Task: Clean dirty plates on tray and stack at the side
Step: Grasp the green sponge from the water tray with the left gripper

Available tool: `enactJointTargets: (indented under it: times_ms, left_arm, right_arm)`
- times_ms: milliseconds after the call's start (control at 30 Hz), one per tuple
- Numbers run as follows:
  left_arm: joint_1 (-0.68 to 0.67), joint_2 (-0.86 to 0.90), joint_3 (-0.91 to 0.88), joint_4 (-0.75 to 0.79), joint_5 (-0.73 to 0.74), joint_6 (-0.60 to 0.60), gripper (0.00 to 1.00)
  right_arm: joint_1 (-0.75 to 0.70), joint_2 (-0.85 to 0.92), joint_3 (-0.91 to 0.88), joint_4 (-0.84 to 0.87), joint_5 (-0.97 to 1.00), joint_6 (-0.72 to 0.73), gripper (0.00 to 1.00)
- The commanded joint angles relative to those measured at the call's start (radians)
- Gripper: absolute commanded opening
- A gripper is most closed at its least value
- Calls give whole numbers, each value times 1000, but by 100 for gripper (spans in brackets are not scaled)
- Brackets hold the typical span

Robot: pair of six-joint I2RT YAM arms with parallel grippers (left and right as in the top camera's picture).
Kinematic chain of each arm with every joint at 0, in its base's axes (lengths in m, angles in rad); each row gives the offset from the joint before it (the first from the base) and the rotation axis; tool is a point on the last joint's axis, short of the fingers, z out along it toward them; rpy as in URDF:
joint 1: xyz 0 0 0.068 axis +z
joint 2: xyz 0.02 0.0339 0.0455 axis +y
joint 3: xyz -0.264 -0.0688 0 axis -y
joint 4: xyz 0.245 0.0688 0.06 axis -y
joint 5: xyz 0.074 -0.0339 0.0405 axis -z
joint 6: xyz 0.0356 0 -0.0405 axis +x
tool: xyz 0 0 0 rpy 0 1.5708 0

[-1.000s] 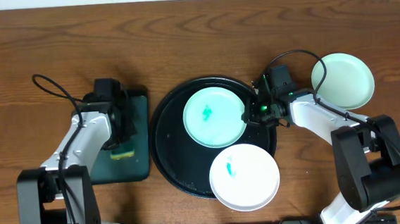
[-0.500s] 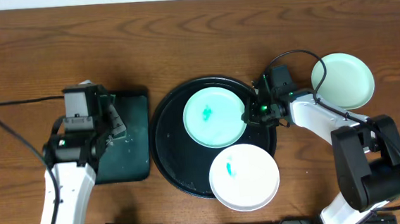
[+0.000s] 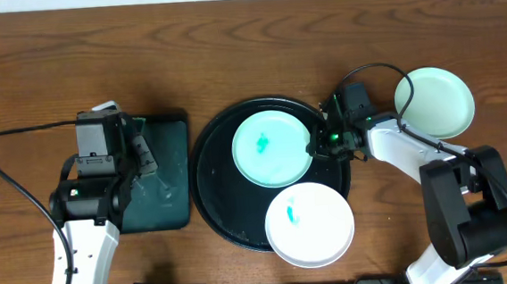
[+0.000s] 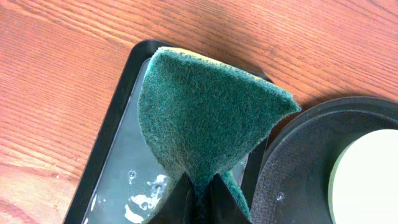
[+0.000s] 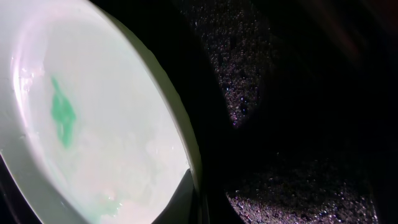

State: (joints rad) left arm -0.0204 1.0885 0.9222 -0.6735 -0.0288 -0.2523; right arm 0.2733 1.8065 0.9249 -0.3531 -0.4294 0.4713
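Two fingers of the left gripper were closed on the lower corner of a scouring pad. The pad rose from the pinch in a bent, sagging fan. It looked soft, light and floppy, probably wet, and would likely fold under load unless pressed flat. Beneath that gripper lay the green tray, with water and white flecks on its floor. Just to the gripper's right began the rim of the black tray.

The right gripper sat at the nearest edge of the aqua plate, whose rim ran into the dark at its fingers. The wrist view was too dark to tell whether they were clamped on the rim or only beside it. Ahead of that gripper the plate spread over the black tray, wet-sheened, with a teal smear near its middle.

By its look the plate was stiff, light and slippery, apt to skate on the glossy tray under scrubbing. The raised rim, on the side away from the pad, seemed the place to hold it.

Nearer the robot's base than this gripper, the white plate, also smeared, overhung the tray's edge. Behind the gripper, past its wrist, the mint plate lay on the bare table with no smear visible.
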Motion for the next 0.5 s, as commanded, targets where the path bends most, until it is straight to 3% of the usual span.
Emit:
enactJointTargets:
  times_ms: [0,267,467]
  left_arm:
    - [3,15,26,-8,-9,12,7]
    - [3,247,26,-77,-4,-82,7]
    - [-2,349,48,-31,215,-52,7]
  right_arm:
    - [16,21,-1,-6,-18,-1,1]
    - [16,21,-1,-5,-18,-1,1]
    - [16,21,-1,-5,-18,-1,1]
